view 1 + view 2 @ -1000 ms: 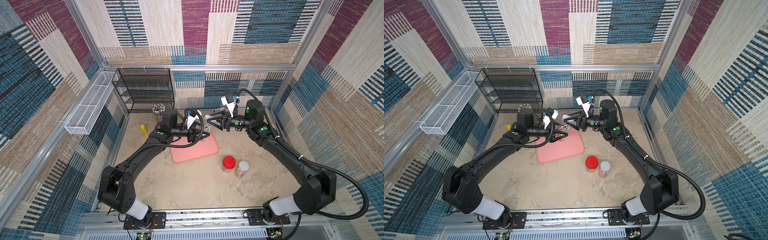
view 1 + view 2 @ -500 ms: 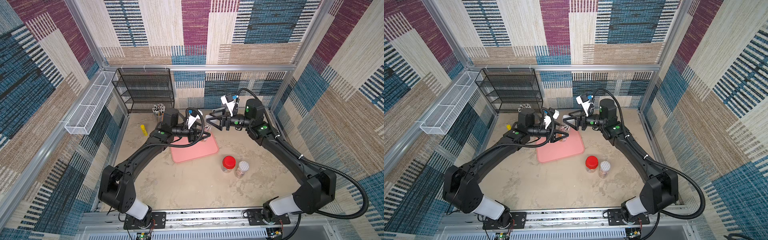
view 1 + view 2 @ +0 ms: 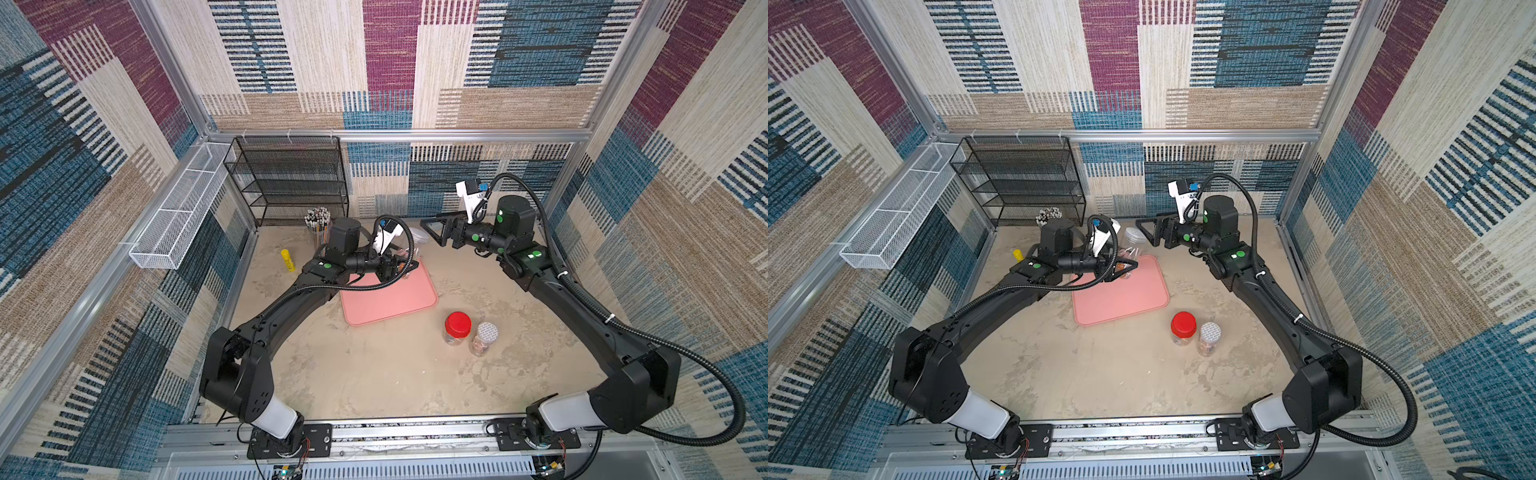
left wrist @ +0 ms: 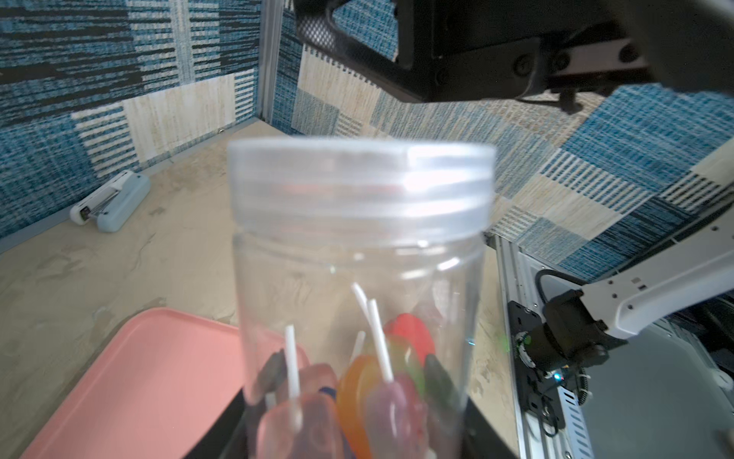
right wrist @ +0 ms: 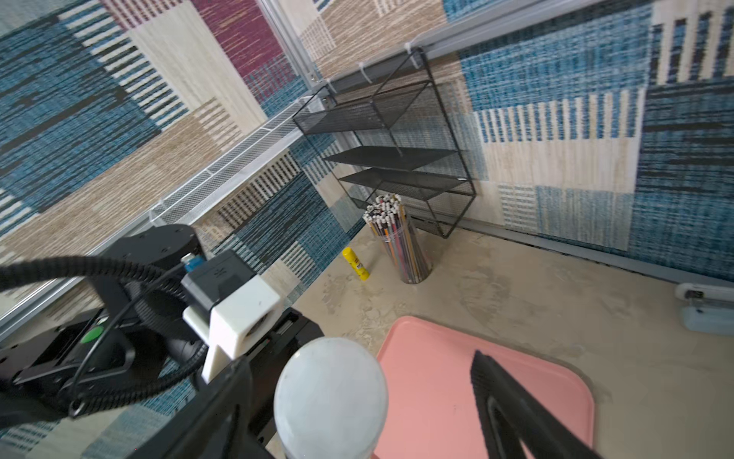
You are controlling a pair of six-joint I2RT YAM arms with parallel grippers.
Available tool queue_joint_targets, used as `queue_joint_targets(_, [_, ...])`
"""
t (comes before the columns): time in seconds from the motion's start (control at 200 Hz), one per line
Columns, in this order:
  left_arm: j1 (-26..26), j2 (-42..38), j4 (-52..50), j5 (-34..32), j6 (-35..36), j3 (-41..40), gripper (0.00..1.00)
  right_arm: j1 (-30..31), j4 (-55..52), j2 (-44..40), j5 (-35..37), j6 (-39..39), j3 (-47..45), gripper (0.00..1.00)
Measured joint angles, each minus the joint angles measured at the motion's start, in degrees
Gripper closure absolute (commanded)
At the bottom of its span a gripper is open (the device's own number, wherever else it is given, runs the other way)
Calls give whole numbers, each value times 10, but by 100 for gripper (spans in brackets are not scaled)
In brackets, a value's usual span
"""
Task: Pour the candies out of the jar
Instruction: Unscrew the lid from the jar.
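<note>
Left claw (image 3: 402,266) is clamped on the lower body of the clear plastic jar (image 4: 357,286). The jar sits just above the middle of both top views, over the far edge of the flat pink tray (image 3: 390,301). Candies (image 4: 377,377), round translucent lollipops on white sticks, lie heaped at the gripped end, so that end looks to be the low one. Translucent white screw lid (image 5: 329,397) is on; nothing can spill yet. Right claw (image 3: 430,232) is spread wide, one jaw each side of the lid, touching neither side as far as the right wrist view tells. Judgement: one arm braces the jar so the other can twist the lid off. The jar is likely held above the tray so the pour lands there, not on the sandy tabletop (image 3: 374,374). Pouring not begun. Risk: an off-centre lid grip could turn the jar within the left claw.
</note>
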Motion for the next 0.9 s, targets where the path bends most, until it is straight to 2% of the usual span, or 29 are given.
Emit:
queue_joint_targets(0.346, [-20,3,-18,-112,16,-5,100,29,-22,30,65,51,-5,17])
queue_joint_targets(0.496, [-24,6,-21,-128,24,-5,100,37,-20,40,66,61,-7,19])
queue_joint_targets(0.902, [-30,7,-24,-143,30,-5,100,49,2,59,65,76,-10,31])
